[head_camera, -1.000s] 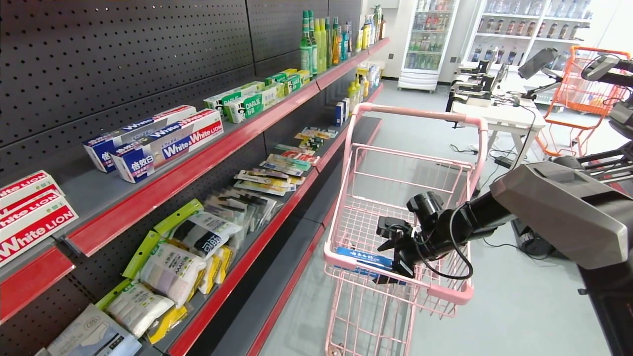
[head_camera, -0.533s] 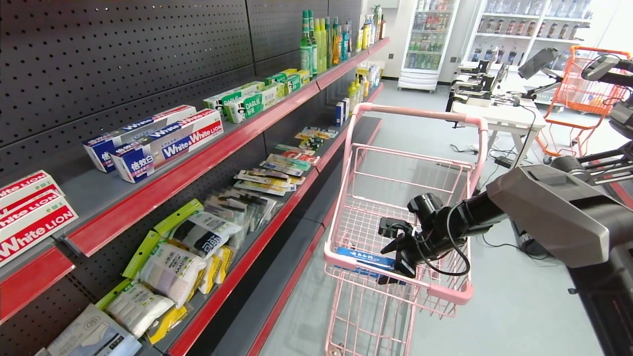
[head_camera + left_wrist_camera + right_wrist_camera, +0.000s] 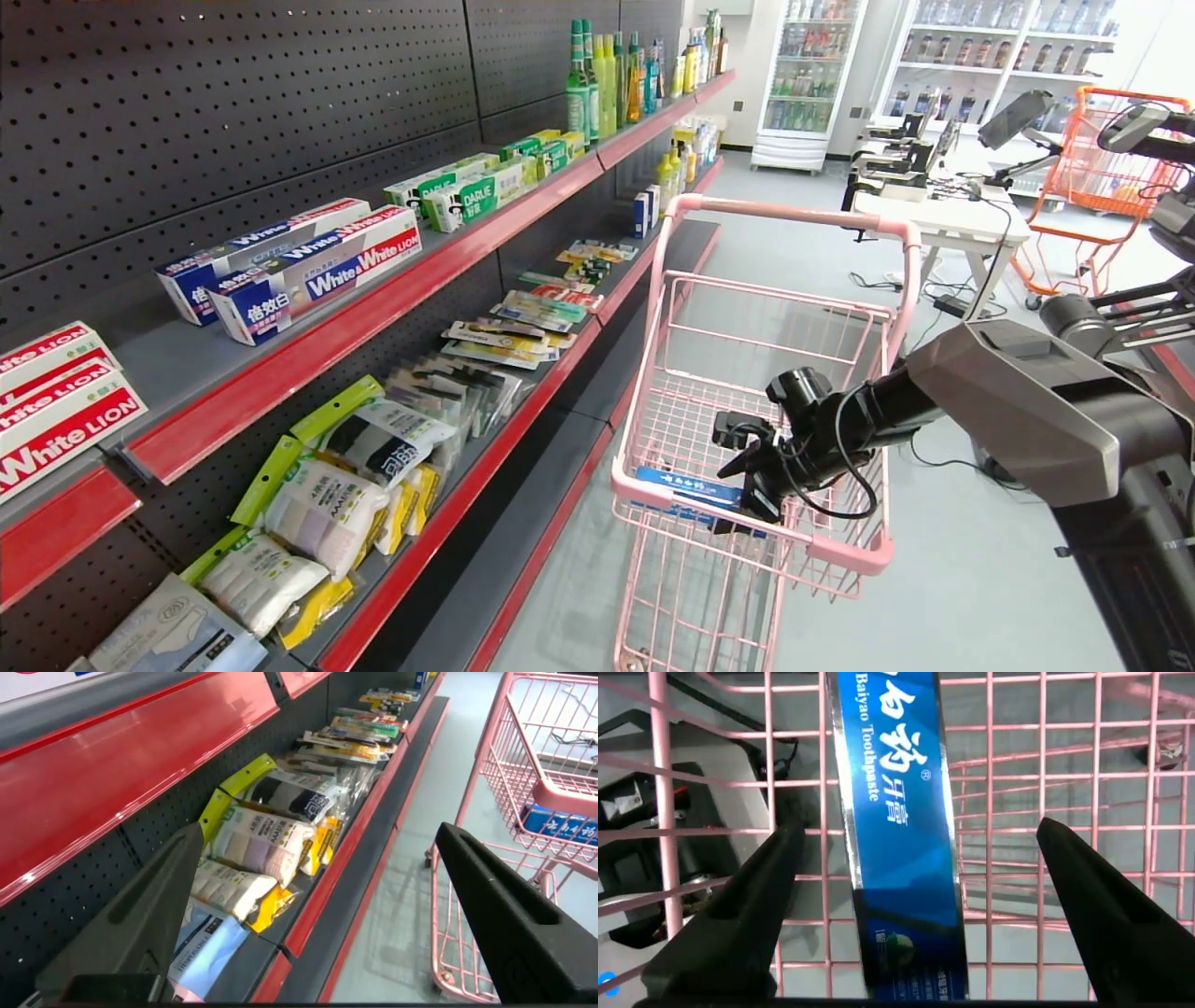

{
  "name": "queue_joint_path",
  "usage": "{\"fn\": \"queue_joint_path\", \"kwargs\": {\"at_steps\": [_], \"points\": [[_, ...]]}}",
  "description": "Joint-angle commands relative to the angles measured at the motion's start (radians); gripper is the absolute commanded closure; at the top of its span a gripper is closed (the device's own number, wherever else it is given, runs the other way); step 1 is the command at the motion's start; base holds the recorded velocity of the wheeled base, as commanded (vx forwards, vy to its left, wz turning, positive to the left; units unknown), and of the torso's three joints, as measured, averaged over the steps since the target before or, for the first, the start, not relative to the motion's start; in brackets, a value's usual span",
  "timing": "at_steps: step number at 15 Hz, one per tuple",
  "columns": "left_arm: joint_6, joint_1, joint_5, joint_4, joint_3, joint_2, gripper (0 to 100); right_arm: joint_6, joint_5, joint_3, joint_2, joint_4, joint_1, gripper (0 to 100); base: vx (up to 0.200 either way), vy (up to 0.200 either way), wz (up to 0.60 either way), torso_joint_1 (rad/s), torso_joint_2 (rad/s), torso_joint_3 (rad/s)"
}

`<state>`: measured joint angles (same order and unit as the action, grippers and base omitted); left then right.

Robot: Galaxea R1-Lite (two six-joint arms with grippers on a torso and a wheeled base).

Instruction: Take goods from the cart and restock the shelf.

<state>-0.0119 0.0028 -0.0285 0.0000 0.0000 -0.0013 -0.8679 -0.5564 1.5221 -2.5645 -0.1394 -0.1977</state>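
Right claw (image 3: 915,831) hangs spread over the long blue cardboard toothpaste box (image 3: 898,868). Likely light and stiff; pinch across its narrow middle.

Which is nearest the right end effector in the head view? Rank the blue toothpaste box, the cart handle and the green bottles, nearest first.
1. blue toothpaste box: directly beneath the right end effector.
2. cart handle: at the far end, beyond it.
3. green bottles: farthest, high up on the robot's left.
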Motion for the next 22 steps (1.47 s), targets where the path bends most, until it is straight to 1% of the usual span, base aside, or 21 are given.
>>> {"fn": "queue_joint_path", "kwargs": {"at_steps": [1, 8, 10, 20, 21, 22], "points": [[0.000, 0.000, -0.001, 0.000, 0.000, 0.001, 0, 0.000, 0.004, 0.009, -0.017, 0.001, 0.000, 0, 0.000, 0.000, 0.00, 0.000, 0.00, 0.000], [0.000, 0.000, -0.001, 0.000, 0.000, 0.001, 0, 0.000, 0.013, 0.029, -0.026, 0.001, -0.014, 0, 0.000, 0.000, 0.00, 0.000, 0.00, 0.000], [0.000, 0.000, 0.001, 0.000, 0.000, 0.001, 0, 0.000, 0.032, 0.030, -0.028, 0.003, -0.016, 0, 0.000, 0.000, 0.00, 0.000, 0.00, 0.000], [0.000, 0.000, -0.001, 0.000, 0.000, 0.001, 0, 0.000, 0.035, 0.052, -0.048, 0.007, -0.016, 0, 0.000, 0.000, 0.00, 0.000, 0.00, 0.000], [0.000, 0.000, 0.001, 0.000, 0.000, 0.001, 0, 0.000, 0.035, 0.052, -0.048, 0.007, -0.014, 100, 0.000, 0.000, 0.00, 0.000, 0.00, 0.000], [0.000, 0.000, -0.001, 0.000, 0.000, 0.001, 0, 0.000, 0.035, 0.052, -0.048, 0.007, -0.014, 100, 0.000, 0.000, 0.00, 0.000, 0.00, 0.000]]}}
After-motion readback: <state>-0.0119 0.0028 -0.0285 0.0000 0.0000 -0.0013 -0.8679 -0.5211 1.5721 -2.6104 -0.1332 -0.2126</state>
